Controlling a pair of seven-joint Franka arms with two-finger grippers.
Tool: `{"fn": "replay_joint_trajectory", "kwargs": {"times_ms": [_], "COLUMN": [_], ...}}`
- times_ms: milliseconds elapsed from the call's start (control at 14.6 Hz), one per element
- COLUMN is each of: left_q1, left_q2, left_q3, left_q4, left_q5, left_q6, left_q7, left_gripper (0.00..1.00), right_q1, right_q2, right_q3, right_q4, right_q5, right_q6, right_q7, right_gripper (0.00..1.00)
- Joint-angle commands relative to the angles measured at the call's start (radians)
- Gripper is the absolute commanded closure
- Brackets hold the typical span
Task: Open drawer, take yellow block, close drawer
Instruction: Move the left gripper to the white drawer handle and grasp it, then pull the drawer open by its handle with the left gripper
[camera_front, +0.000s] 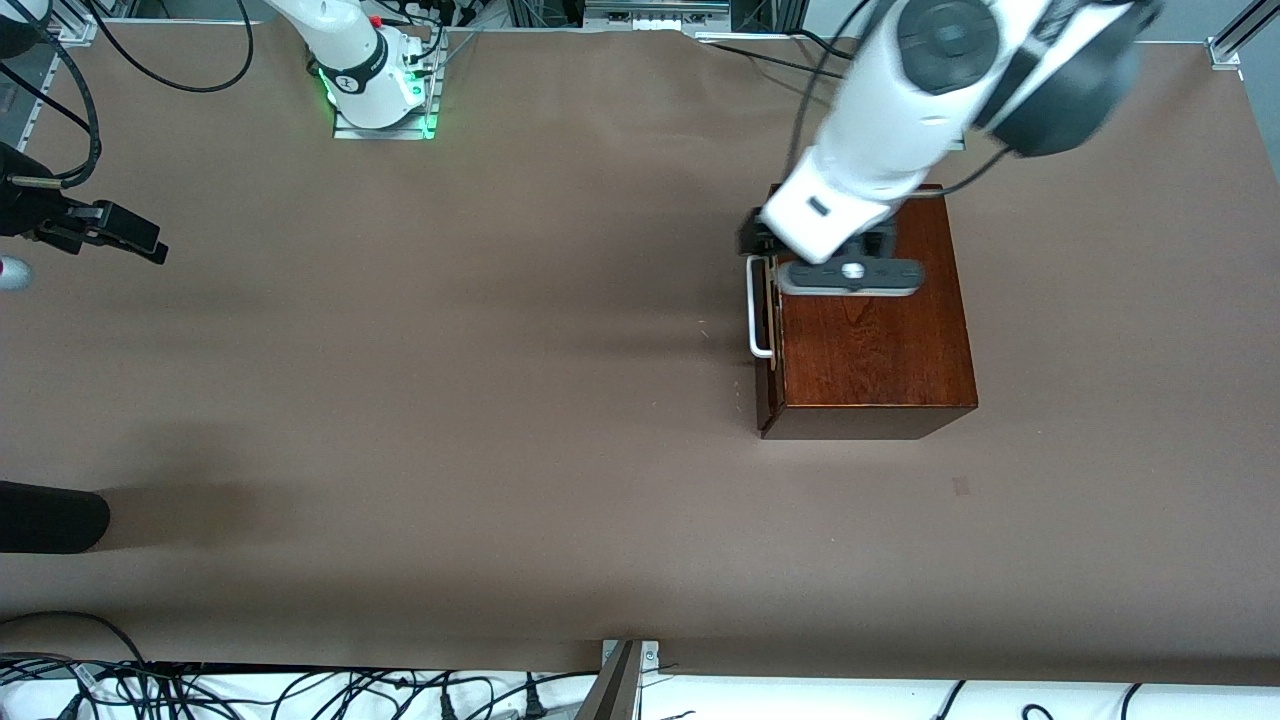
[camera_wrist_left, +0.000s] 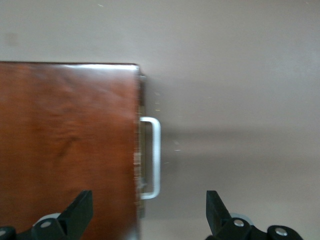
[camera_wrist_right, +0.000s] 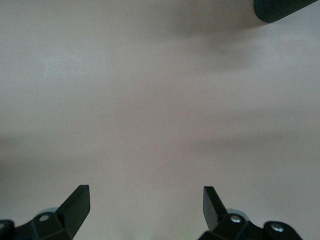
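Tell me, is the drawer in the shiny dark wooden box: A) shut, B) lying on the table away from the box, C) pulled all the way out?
A: the drawer's dark reddish-brown front sits flush against the glossy dark mahogany box, with only its white U-shaped bar handle sticking out, and no pale tray showing.

My right gripper (camera_wrist_right: 146, 202) hangs above bare brown tabletop (camera_wrist_right: 150, 100), its two black fingertips (camera_wrist_right: 77, 200) spread wide apart with nothing between them. A dark rounded object (camera_wrist_right: 285, 9) intrudes at one corner; I cannot identify it.
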Motion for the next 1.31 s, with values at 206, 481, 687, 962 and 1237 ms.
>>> {"fn": "replay_joint_trajectory", "kwargs": {"times_ms": [206,481,687,962,1237], "left_q1": [-0.138,-0.175,-0.175,-0.173,-0.173], "left_q2": [0.104,0.103,0.105,0.14,0.158], "left_q3": [0.006,0.006,0.009,0.031,0.032], "left_q4": [-0.058,-0.194,-0.229,-0.234,-0.247], "left_q5": [0.06,0.081,0.109,0.173,0.206], "left_q6": [0.109,0.195,0.212,0.213,0.215], "left_q7": [-0.112,-0.155,-0.157,-0.158,-0.158], "left_gripper": [0.0,0.0,0.0,0.0,0.0], "right_q1": [0.001,0.001,0.001,0.001,0.001], "right_q2": [-0.011,-0.011,-0.011,-0.009,-0.009], "right_q3": [0.003,0.003,0.003,0.003,0.003], "right_q4": [-0.008,-0.008,-0.01,-0.01,-0.01], "right_q5": [-0.002,-0.002,-0.002,-0.002,-0.002], "right_q6": [0.005,0.003,0.005,0.005,0.002], "right_q7": [0.009,0.009,0.009,0.009,0.009], "right_gripper": [0.0,0.0,0.0,0.0,0.0]}}
